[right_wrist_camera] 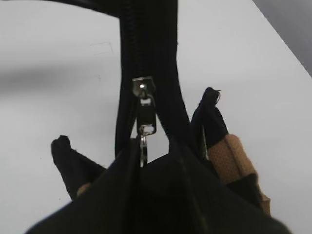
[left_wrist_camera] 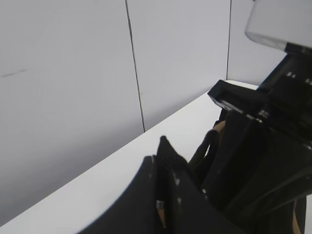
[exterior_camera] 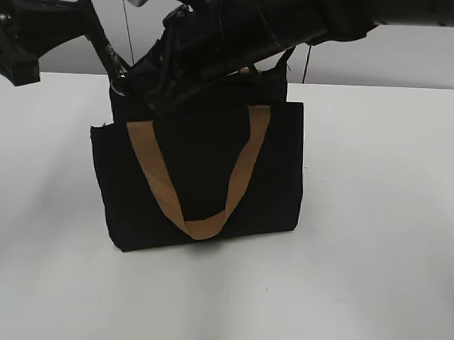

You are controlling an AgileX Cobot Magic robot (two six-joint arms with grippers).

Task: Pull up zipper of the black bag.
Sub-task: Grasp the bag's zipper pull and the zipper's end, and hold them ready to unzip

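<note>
The black bag (exterior_camera: pixel 201 157) stands upright in the middle of the white table, with one tan handle (exterior_camera: pixel 242 171) hanging down its front. My left gripper (exterior_camera: pixel 118 79) is at the bag's top left corner. In the left wrist view it (left_wrist_camera: pixel 163 168) is shut on a black fabric corner of the bag (left_wrist_camera: pixel 168 151). My right gripper (exterior_camera: pixel 158 99) reaches across to the bag's top. In the right wrist view it (right_wrist_camera: pixel 141 158) is part open by the silvery pull (right_wrist_camera: pixel 143 141) below the slider (right_wrist_camera: pixel 144 100). The zipper (right_wrist_camera: pixel 146 44) runs away from the slider as a dark line.
The white table (exterior_camera: pixel 383 222) surrounds the bag on all sides. A grey panelled wall (left_wrist_camera: pixel 73 73) stands behind the table. The second tan handle (right_wrist_camera: pixel 234 156) lies beside my right gripper. Both black arms crowd the space over the bag's top.
</note>
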